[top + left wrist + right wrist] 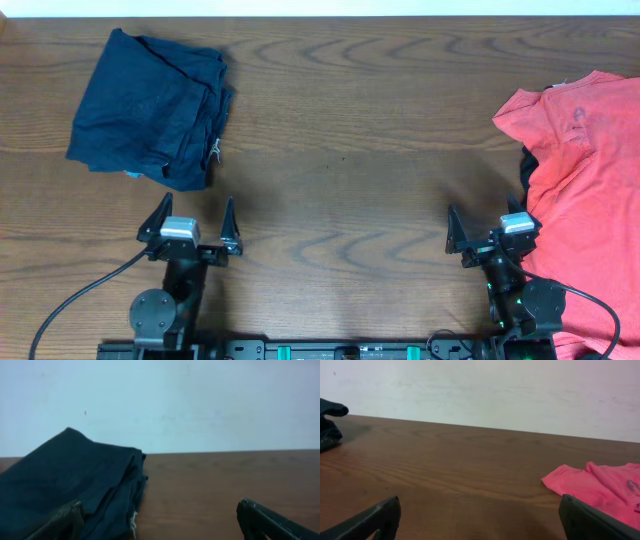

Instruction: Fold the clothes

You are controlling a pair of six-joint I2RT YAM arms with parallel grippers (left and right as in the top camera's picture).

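Navy shorts (150,105), folded into a rumpled stack with layered edges along one side, lie on the table (340,150) ahead of the left pincer (196,205) and a little to its left, apart from its tips. That pincer stands wide open over bare wood, holding nothing and touching nothing. In its own wrist view the stack fills the space beyond the left finger (62,520), while the right finger (270,522) has only wood in front of it. The right pincer (483,215) is spread just as wide, empty, with both tips clear of any cloth. A coral shirt (585,200) lies spread out to its right and ahead. The shirt's near edge runs just beside the right finger in the overhead view, though I cannot tell whether they touch. A dark cloth (527,165) peeks out from under the shirt's left edge, just ahead of that finger, and too little of it shows to say what it is. From the right wrist, the shorts appear only as a dark lump far off to the left. A pale wall (200,400) rises behind the table's far edge.
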